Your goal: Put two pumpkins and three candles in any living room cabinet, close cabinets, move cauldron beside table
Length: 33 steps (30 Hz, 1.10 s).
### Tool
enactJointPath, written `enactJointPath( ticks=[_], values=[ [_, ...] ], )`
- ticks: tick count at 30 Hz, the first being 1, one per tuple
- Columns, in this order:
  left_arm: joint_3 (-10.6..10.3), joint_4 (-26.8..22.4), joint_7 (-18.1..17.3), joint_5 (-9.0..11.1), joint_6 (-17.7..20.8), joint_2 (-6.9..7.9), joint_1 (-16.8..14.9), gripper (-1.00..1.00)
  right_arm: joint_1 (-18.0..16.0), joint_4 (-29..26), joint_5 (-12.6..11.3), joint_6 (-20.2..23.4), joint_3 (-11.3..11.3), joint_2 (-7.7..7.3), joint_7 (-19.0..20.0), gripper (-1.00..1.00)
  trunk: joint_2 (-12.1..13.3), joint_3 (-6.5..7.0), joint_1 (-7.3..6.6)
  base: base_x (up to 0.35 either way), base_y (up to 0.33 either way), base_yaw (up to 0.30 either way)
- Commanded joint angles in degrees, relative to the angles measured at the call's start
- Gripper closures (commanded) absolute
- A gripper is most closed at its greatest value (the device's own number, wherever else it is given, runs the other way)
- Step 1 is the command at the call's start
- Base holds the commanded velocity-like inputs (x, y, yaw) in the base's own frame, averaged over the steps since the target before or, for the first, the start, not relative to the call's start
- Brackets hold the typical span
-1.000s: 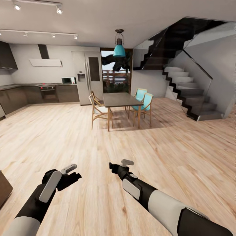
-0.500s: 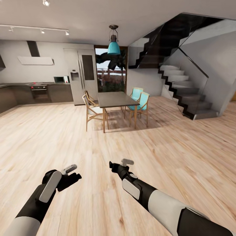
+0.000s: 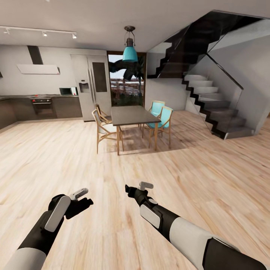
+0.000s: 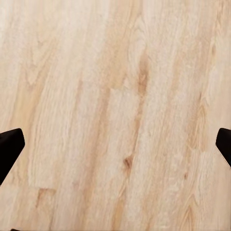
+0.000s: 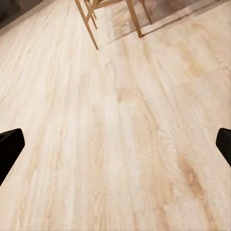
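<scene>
Head view gives you a transit pose: both arms are carried low and forward over the floor (image 3: 210,176), presumably so nothing swings wide while the base travels. Your left gripper (image 3: 83,198) sits at about 7 o'clock and your right gripper (image 3: 137,189) near 6 o'clock, apart from each other and well above the boards. Both are released and carry nothing; each wrist view has dark fingertips (image 4: 9,149) at opposite sides with bare planks between them. None of the pumpkins, candles, cauldron or the low wood unit is in sight, so you are likely looking away from the living room corner that holds them. Ahead at 12 o'clock stands the dining table (image 3: 133,114) with its chairs (image 3: 162,116), which is not the worktop you want. The staircase (image 3: 213,108) closes off 2 o'clock, and the kitchen counter (image 3: 45,107) runs along 10 o'clock. Open floor lies wide at 9 and 3 o'clock, so you have room to turn the base without clipping table legs (image 5: 86,24).
</scene>
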Motion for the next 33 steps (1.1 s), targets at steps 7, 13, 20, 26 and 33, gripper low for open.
enactJointPath(
  ticks=[7, 13, 20, 26, 33],
  values=[
    [0.0, -0.1, 0.6, 0.6, 0.0, 0.18, 0.0, -1.0, -0.1, 0.1, -0.5, -0.4, 0.5, 0.0, -0.3, -1.0, 0.0, -0.06, 0.03, 0.334, 0.0, -0.002],
    [0.0, -0.1, 0.6, 0.6, 0.0, 0.2, 0.0, -1.0, -0.1, 0.1, -0.5, -0.4, 0.5, 0.0, -0.3, -1.0, 0.0, -0.06, 0.03, 0.334, 0.0, -0.167],
    [0.0, -0.1, 0.6, 0.5, 0.0, 0.2, 0.0, -1.0, -0.1, 0.1, -0.5, -0.4, 0.6, 0.0, -0.2, -1.0, 0.0, -0.06, 0.03, 0.334, 0.0, -0.258],
    [0.0, -0.1, 0.6, 0.6, 0.0, 0.2, 0.0, -1.0, -0.1, 0.1, -0.5, -0.4, 0.5, 0.0, -0.2, -1.0, 0.0, -0.06, 0.03, 0.334, 0.0, -0.264],
    [0.0, -0.1, 0.6, 0.5, 0.0, 0.2, 0.0, -1.0, -0.1, 0.2, -0.6, -0.3, 0.5, 0.0, -0.2, -1.0, 0.0, -0.06, 0.03, 0.334, 0.0, -0.267]
  ],
)
